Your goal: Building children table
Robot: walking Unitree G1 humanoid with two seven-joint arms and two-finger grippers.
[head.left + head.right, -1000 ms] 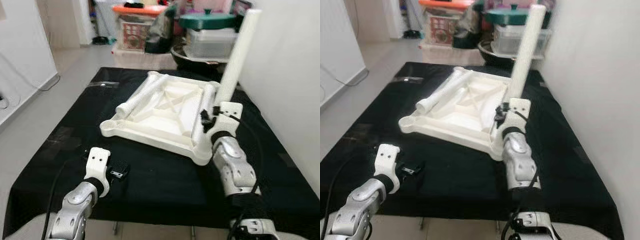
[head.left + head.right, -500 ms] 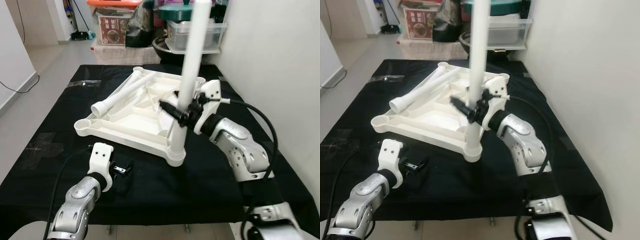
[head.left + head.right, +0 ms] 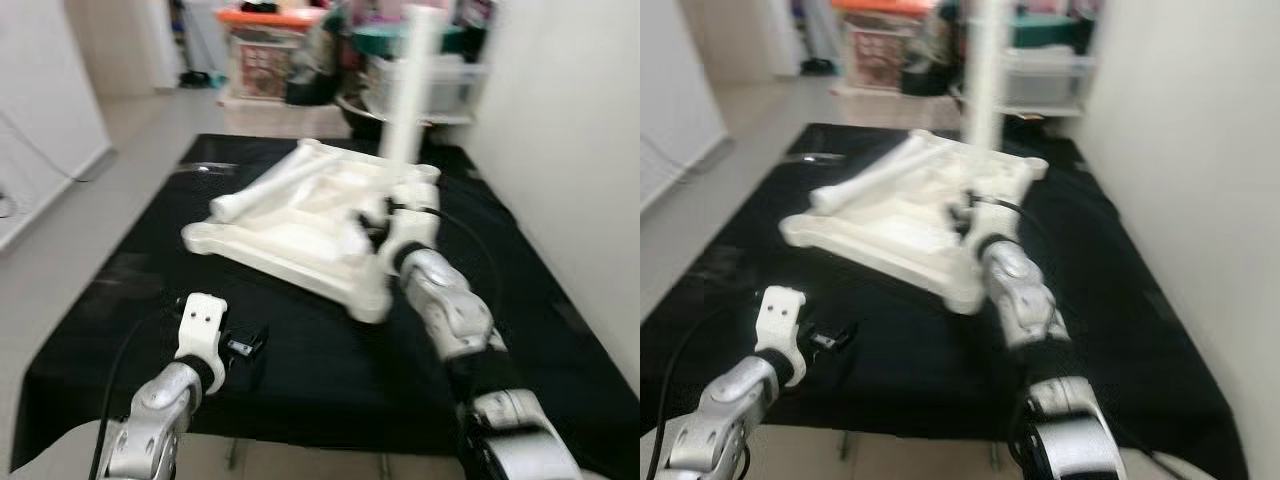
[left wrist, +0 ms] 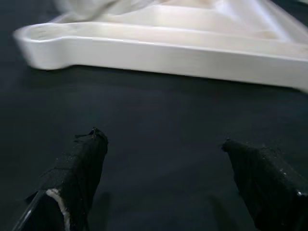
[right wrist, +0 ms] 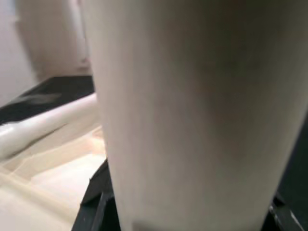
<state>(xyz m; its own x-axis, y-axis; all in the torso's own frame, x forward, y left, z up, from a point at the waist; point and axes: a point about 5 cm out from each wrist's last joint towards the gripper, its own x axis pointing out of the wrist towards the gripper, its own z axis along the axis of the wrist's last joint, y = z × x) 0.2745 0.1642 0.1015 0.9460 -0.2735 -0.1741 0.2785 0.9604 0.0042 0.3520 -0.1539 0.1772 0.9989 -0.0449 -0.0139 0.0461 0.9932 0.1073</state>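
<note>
Tabletop (image 3: pixel 300 225) in cream-white plastic lies upside down before us on the black cloth (image 3: pixel 330 370), its ribbed underside facing up and a round socket at each corner. One loose table leg (image 3: pixel 270 188), a plain white tube, lies slantwise across its far left part. A second leg (image 3: pixel 412 85) stands upright near the tabletop's right edge, rising above the near corner; the head views are blurred, so we cannot tell which socket it sits in, if any.

Our right gripper (image 3: pixel 378 222) is partway up that upright leg. In the right wrist view the leg (image 5: pixel 192 115) sits between the black fingers (image 5: pixel 94 202), so the jaws appear pinched around it.

Our left gripper (image 3: pixel 245 345) hovers low over the cloth, near the tabletop's front edge and apart from it. In the left wrist view its fingers (image 4: pixel 79 168) are spread wide with nothing between them.

Beyond the table stand storage bins: one with an orange lid (image 3: pixel 275 17), and a clear one (image 3: pixel 420 75) behind the upright leg. Their contents are too blurred to tell.
</note>
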